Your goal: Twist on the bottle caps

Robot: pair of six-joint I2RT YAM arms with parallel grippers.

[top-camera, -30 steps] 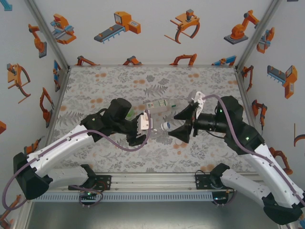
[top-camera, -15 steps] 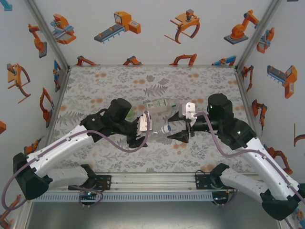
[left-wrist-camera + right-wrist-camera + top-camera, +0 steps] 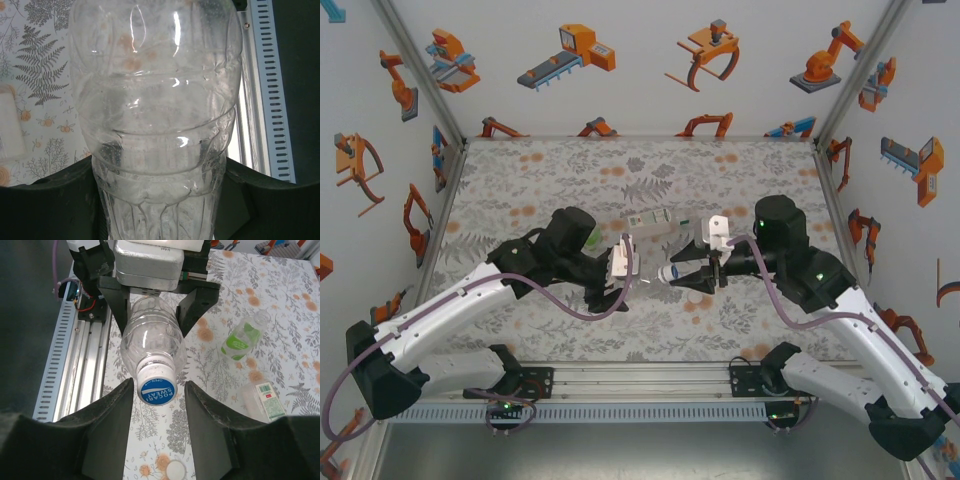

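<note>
The right arm has rolled its wrist back round and eased in. The right gripper (image 3: 687, 281) now straddles the neck end of the clear bottle (image 3: 152, 337), which the left gripper (image 3: 623, 281) clamps level above the table (image 3: 570, 180). The right fingers stand apart, a sliver clear of the blue-and-white cap (image 3: 156, 382) sitting on the neck. That looks like a re-grip for another tightening turn. A loose white cap (image 3: 175, 470) waits on the table below.

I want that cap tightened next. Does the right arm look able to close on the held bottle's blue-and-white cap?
Probably yes: the right pincer is open with a finger either side of the cap, nothing between, while the left pincer holds the bottle.
</note>
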